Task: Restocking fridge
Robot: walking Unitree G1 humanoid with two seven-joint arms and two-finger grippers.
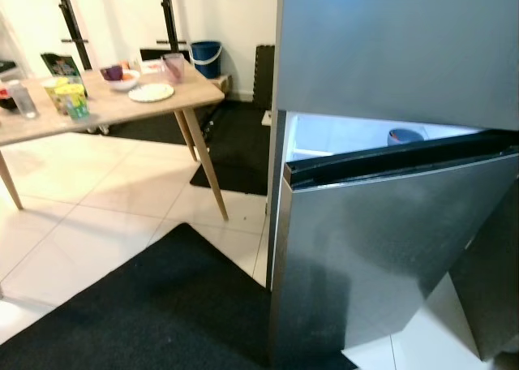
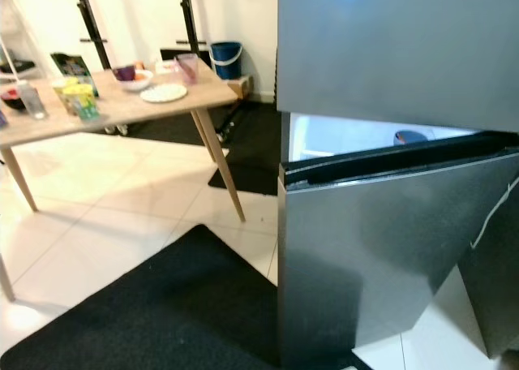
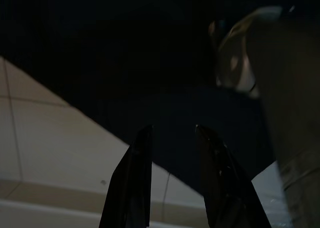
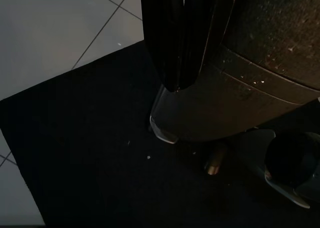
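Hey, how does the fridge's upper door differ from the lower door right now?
The upper door sits flush and shut; the lower door stands partly open, showing the lit interior behind its top edge. The upper door looks straight, the lower door tilted in the head views. Both share the same plain grey steel finish.

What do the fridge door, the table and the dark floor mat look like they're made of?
Fridge door: brushed steel or steel-look finish, grey with a soft sheen. Table: pale wood or wood laminate top on angled wooden legs. Mat: black and matte, likely fabric or rubber; texture unclear.
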